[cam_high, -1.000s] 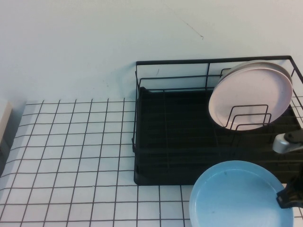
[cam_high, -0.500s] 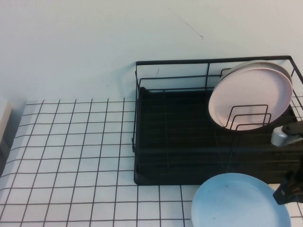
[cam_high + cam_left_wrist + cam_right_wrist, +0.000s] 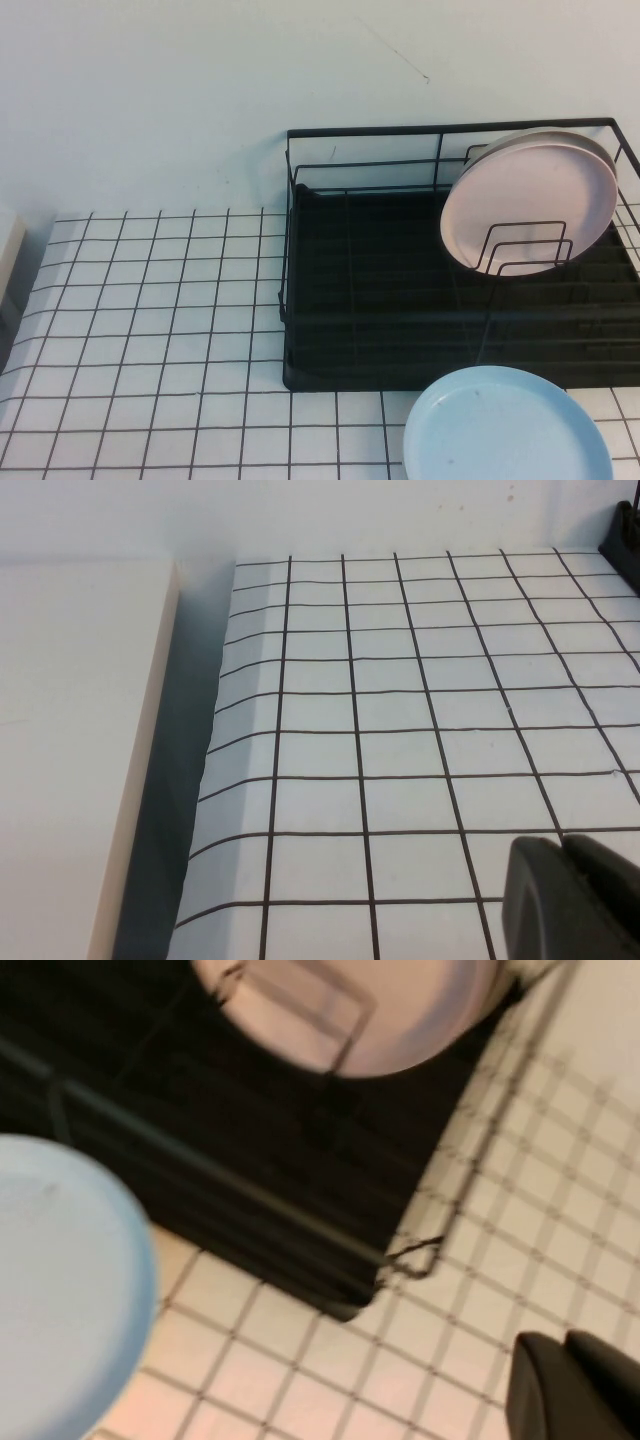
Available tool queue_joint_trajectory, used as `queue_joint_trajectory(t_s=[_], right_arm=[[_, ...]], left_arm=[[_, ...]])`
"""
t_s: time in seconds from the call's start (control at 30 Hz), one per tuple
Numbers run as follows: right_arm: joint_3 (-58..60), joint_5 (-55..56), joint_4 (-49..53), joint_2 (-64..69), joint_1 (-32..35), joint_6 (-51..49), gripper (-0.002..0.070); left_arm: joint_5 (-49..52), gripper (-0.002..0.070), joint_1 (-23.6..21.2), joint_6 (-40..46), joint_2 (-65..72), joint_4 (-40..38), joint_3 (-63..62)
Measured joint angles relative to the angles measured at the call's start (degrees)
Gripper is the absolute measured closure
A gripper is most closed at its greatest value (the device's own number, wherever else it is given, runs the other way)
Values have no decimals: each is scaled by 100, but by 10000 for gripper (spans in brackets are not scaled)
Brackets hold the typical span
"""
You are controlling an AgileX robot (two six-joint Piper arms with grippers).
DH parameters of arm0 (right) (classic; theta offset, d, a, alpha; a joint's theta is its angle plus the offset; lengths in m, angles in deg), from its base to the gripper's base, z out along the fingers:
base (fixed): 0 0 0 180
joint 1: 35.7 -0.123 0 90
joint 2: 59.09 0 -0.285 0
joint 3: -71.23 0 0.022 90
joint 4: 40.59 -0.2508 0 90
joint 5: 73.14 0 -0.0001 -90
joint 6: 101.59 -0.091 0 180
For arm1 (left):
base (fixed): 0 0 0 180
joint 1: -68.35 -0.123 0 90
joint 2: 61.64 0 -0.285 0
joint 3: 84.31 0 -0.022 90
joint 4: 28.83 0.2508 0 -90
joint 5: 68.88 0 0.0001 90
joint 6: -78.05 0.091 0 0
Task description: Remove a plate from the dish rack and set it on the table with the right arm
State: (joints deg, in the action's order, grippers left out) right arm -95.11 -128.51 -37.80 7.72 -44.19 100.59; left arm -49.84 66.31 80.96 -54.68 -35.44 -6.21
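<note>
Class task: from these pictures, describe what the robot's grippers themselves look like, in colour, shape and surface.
Only fingers show. The left gripper has matte black, rounded, blocky fingers. The right gripper looks alike: dark, smooth fingers with rounded tips. No cables or markings are visible.

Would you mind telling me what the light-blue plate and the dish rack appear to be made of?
The plate, flat on the table, looks like matte plastic or melamine: even colour, soft sheen, though glazed ceramic is possible. The dish rack looks like black-coated metal wire over a black tray, probably plastic.
</note>
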Motion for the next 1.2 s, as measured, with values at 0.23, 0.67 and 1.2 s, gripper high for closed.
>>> queue_joint_trajectory(t_s=[0.23, 0.67, 1.2], right_arm=[[238, 351, 1141, -1555, 0, -949, 677], [3883, 1747, 1029, -4408, 0, -1818, 678], [5065, 2139, 967, -4888, 0, -1857, 678]], left_arm=[[0, 678, 0, 0, 0, 0, 0], [0, 678, 0, 0, 0, 0, 0], [0, 678, 0, 0, 0, 0, 0]])
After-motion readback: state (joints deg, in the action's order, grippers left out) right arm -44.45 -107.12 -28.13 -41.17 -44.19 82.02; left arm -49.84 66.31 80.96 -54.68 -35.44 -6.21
